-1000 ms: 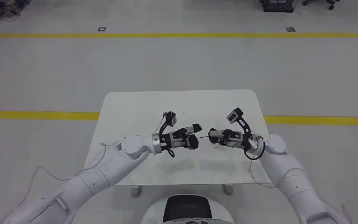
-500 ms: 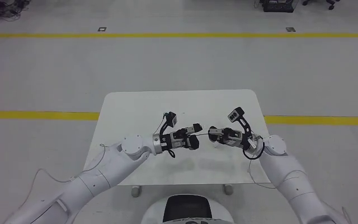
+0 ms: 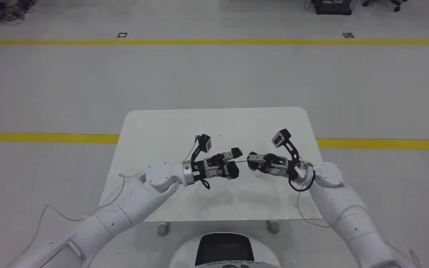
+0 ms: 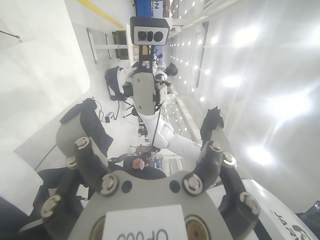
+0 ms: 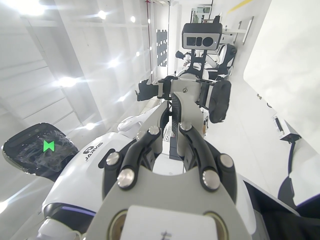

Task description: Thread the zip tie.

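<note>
The zip tie (image 3: 242, 163) is a thin black strap held in the air above the middle of the white table (image 3: 154, 127). My right gripper (image 3: 253, 161) is shut on it. In the right wrist view the strap can't be made out between the closed fingers. My left gripper (image 3: 232, 168) faces the right one tip to tip and stands open. In the left wrist view its dark fingers (image 4: 82, 123) are spread wide, and the strap (image 4: 155, 133) runs out from the right gripper into the gap between them. The tie's head is too small to make out.
The tabletop under both arms is bare white, with rounded corners (image 3: 131, 115). A yellow floor line (image 3: 60, 138) passes behind the table on both sides. The robot's dark head (image 5: 37, 146) shows in the right wrist view.
My right gripper has crept a little toward the left gripper with the zip tie, narrowing the gap. The left arm has barely moved.
</note>
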### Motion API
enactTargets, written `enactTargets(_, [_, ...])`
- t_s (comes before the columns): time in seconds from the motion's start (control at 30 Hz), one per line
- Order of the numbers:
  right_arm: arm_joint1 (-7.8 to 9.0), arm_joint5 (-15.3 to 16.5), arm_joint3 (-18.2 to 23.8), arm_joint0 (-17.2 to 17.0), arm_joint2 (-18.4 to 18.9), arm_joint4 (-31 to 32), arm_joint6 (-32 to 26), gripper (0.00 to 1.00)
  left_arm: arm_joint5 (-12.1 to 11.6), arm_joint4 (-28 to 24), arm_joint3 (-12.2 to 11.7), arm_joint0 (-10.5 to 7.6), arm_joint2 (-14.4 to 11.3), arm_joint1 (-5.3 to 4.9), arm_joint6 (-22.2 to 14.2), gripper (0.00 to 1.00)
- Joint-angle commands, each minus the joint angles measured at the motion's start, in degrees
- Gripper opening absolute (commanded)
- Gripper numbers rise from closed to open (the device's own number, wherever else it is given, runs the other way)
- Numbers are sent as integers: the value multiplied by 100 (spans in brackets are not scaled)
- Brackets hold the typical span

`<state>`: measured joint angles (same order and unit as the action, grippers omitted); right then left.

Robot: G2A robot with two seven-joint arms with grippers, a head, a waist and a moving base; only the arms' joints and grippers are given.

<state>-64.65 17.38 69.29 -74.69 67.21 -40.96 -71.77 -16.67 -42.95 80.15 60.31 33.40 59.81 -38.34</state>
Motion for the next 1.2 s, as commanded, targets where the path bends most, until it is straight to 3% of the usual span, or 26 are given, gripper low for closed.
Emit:
enactTargets(0.0, [1, -21, -8, 11, -11, 50, 12, 0, 1, 23, 2, 22, 29, 4, -17, 45])
enactTargets(0.07, [3, -45, -18, 21, -22, 117, 36, 0, 9, 44, 1, 43, 58, 7, -29, 36])
enactTargets(0.23, [12, -110, -30, 33, -46, 300, 92, 0, 38, 99, 14, 95, 147, 13, -55, 25])
enactTargets(0.5, [16, -188, -69, 61, -87, 487, 208, 0, 110, 181, 15, 157, 230, 41, -88, 14])
enactTargets(1.17, [19, -121, -136, 52, -61, 424, 283, 0, 399, 525, -16, 216, 341, 137, 23, 17])
